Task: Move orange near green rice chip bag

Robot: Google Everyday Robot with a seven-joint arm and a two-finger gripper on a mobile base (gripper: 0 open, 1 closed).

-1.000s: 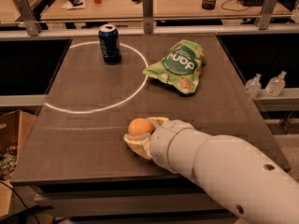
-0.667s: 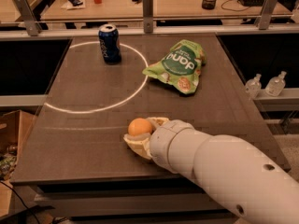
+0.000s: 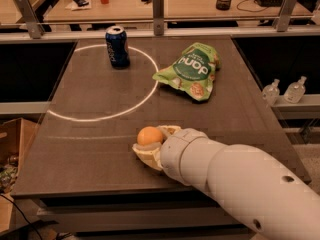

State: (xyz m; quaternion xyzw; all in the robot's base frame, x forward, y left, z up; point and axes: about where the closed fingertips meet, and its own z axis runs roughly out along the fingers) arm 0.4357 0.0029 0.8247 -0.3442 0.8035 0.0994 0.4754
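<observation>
The orange [image 3: 149, 135] is near the front of the dark table, between the two pale fingers of my gripper [image 3: 153, 143]. One finger [image 3: 169, 130] lies at its far right side and the other [image 3: 143, 154] under its near side, both touching it. The white arm comes in from the lower right. The green rice chip bag [image 3: 191, 71] lies flat at the back right of the table, well apart from the orange and the gripper.
A dark blue soda can [image 3: 117, 46] stands upright at the back left, just inside a white circle line [image 3: 100, 118] drawn on the table [image 3: 75, 159]. Two small clear bottles [image 3: 285, 90] stand on a ledge off the right edge. A cardboard box [image 3: 12, 139] sits to the left.
</observation>
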